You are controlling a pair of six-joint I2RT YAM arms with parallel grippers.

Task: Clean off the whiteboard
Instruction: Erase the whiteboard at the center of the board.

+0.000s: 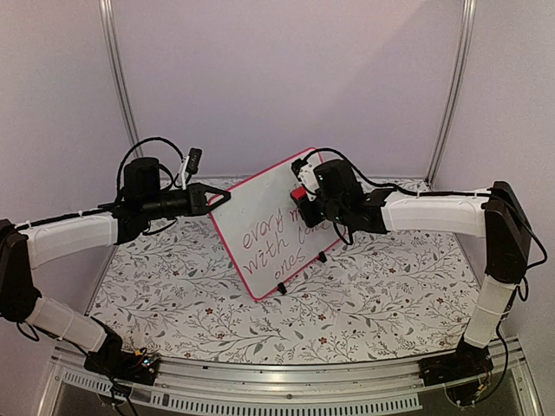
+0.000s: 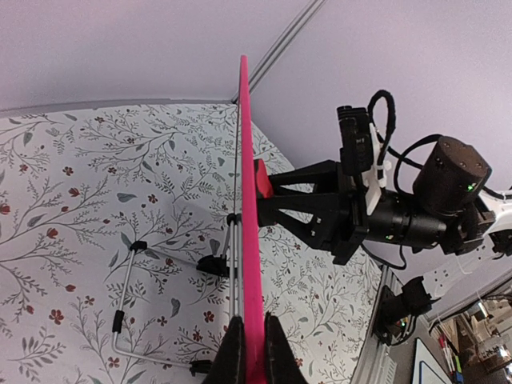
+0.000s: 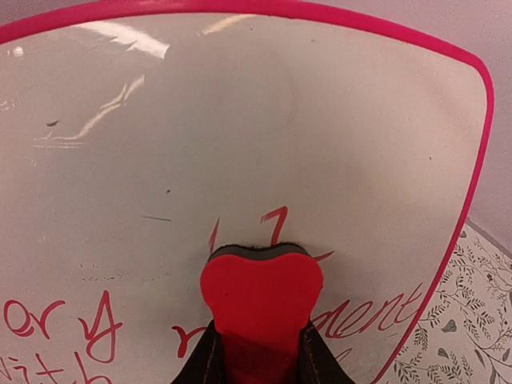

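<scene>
red foam eraser (image 3: 260, 292) with a dark felt rim, pinched low between the fingers of the right gripper (image 3: 258, 356). jaws part open around it; the hold looks secure.

eraser face is in contact with the whiteboard (image 3: 240, 120), about mid-height and toward its right half, at the top of the first line of red writing (image 3: 376, 316). two short red strokes show just above the eraser.

above the eraser the whiteboard is mostly clean: faint smears and a few small dark flecks. below it, three lines of script remain.

left gripper (image 2: 256, 346) is closed on the whiteboard's pink frame at the edge opposite the eraser, bracing it. the whiteboard sits canted with one corner low. behind it is a wire stand (image 2: 132, 288), beneath it the floral cloth (image 1: 364, 295).

judgement on the step, wiping the first text line:
- hold the felt flat, not on its rim. an edge would probably leave streaks.
- sweep along the line toward the braced edge, so the push goes into the left grip.
- press moderately. the whiteboard is thin and held at one edge only, so a hard push could pivot it or slip it out of the pinch.
- overlap passes downward, stopping short of the frame.
- go back for the flecks above.
</scene>
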